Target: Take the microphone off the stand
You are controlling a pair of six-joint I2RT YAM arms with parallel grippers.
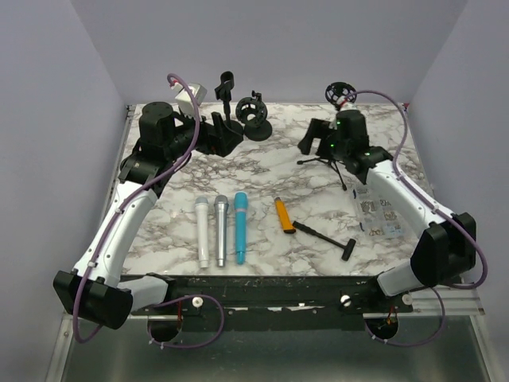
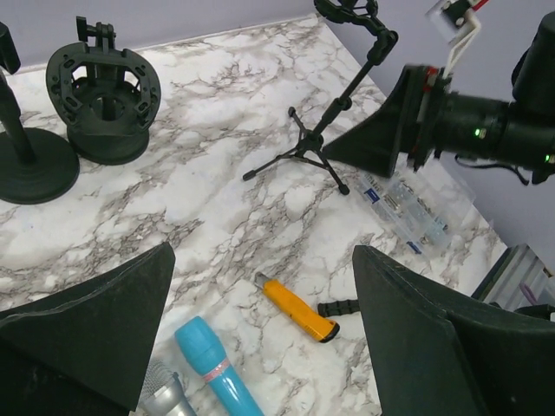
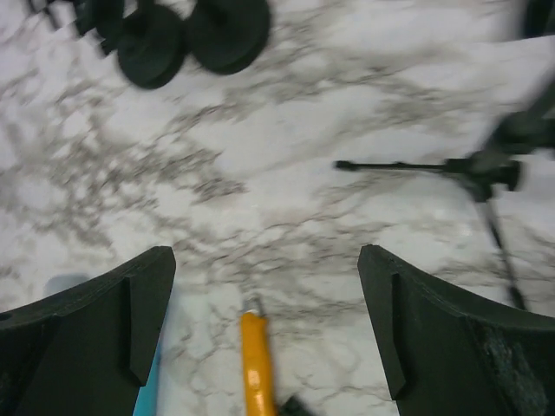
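Soft, even light falls from above, and the marble table (image 1: 262, 171) looks bright, with only faint, short shadows and no harsh glare. The top and left wrist views are crisp. The right wrist view is blurred throughout, smearing the tripod stand (image 3: 390, 165).

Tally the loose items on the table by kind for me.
Microphones: 3 (white microphone, grey microphone, blue microphone)
Stands: 3 (tripod stand, clip stand, shock-mount stand)
Orange-handled item: 1
Black T-shaped item: 1
Clear packet: 1
Total: 9
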